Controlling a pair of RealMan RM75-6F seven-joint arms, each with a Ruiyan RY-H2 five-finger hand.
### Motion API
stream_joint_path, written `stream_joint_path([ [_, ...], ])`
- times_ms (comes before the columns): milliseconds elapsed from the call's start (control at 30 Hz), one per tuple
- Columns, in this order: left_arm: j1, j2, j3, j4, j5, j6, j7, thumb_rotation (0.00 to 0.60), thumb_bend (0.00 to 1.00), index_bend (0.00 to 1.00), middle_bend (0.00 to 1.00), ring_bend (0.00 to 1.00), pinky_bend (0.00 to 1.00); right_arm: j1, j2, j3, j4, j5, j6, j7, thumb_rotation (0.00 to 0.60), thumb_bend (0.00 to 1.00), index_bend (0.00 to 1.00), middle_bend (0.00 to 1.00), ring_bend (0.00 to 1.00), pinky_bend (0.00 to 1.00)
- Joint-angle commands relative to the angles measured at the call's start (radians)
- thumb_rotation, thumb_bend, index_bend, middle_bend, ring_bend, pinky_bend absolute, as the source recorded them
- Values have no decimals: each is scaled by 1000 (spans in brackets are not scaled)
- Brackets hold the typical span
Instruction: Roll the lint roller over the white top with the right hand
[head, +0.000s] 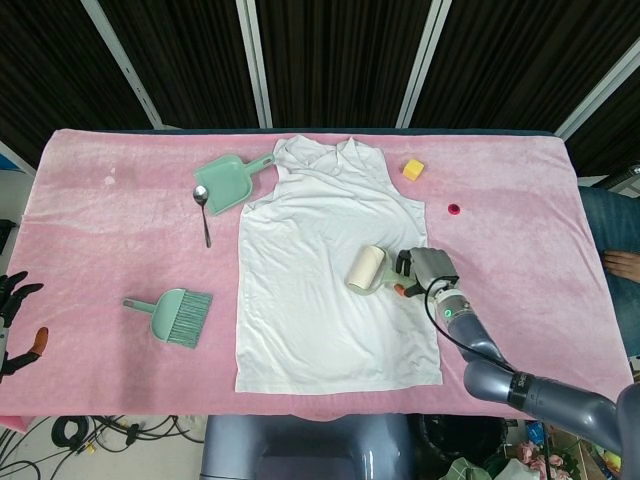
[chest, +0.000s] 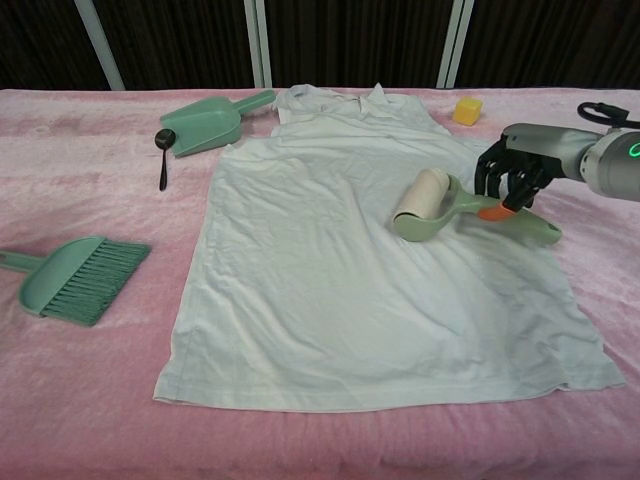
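The right hand (chest: 512, 178) grips the green handle of the roller (chest: 420, 205), whose cream drum lies on the top's (chest: 340, 270) right half, near the middle of the top. The left hand (head: 12, 318) hangs off the table's (head: 110, 250) left edge, fingers spread, holding nothing. No readable writing shows on anything

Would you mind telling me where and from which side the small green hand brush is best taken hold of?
Probably by its short handle, the narrow stub that points toward the table's left edge while the bristles fan toward the white top. The brush lies flat, so the hand should come down from above, on the left side, clear of the bristles.
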Motion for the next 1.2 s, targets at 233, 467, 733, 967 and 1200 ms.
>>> stream_joint_path([
  [233,-2,1,0,1,1,-5,-4,600,427,188,79,0,10,86,-57,18,25,71,10,-57,600,676,684,612,599,524],
  [467,-4,3,-3,-1,-3,-10,-6,600,428,188,79,0,10,156,-91,29,28,135,18,-106,600,679,684,612,599,524],
  [733,-3,4,-3,-3,-2,-6,-6,600,428,188,79,0,10,224,-121,2,62,219,29,-190,600,687,689,617,603,526],
  [967,-1,5,0,-1,3,-4,-6,600,428,188,79,0,10,245,-95,-50,43,286,59,-273,600,694,694,621,606,529],
  [1200,2,4,-1,-1,2,0,-7,600,428,188,79,0,10,251,-11,-81,-62,343,99,-325,600,696,693,621,606,529],
])
